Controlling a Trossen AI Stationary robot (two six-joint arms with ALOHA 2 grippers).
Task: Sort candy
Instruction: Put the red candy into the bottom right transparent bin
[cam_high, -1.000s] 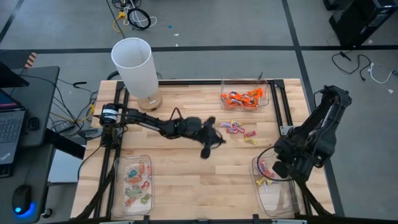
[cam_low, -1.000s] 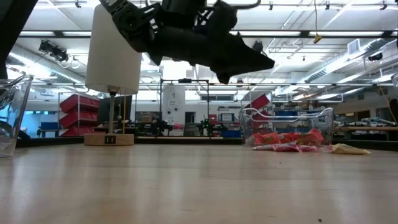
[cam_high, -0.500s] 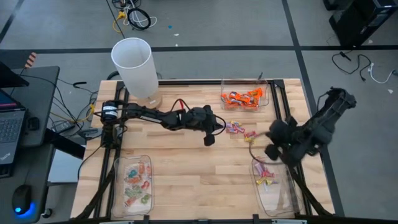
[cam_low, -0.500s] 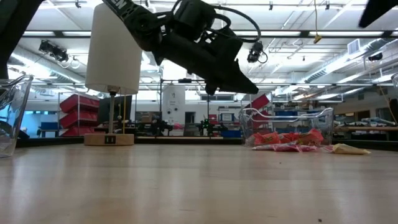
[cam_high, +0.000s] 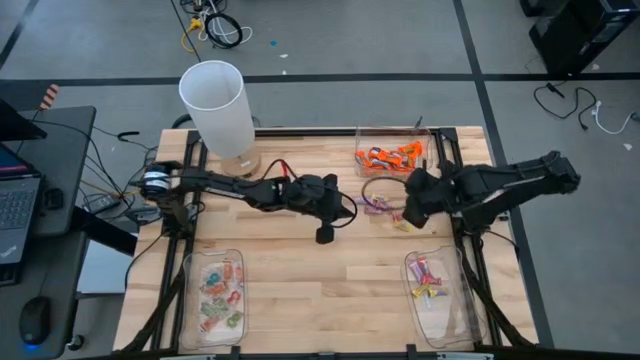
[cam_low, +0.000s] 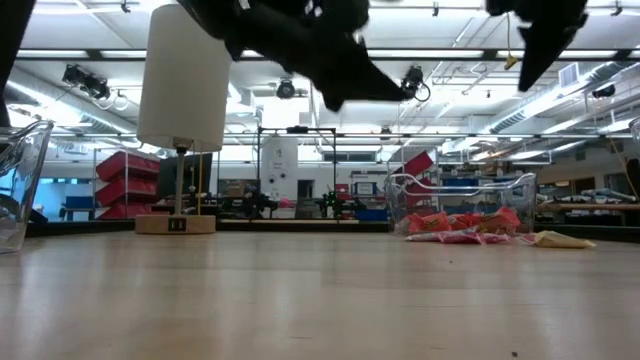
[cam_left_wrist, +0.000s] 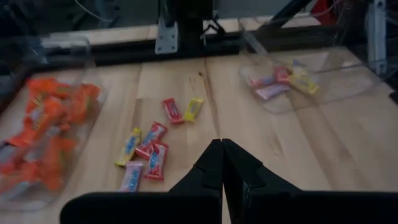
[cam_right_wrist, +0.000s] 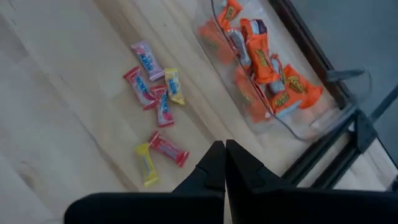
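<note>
Above loose candy (cam_high: 385, 208) | left claw (cam_high: 325, 235), right claw (cam_high: 410, 215) closed, empty | wrapper print unreadable

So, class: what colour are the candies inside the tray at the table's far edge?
Orange candies, clearest in the right wrist view.

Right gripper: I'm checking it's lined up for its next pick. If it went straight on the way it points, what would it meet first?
Probably the near side of the tray of orange candies, or the bare table just beside it; the loose candies lie off to the left of that line. Depth is unclear.
</note>
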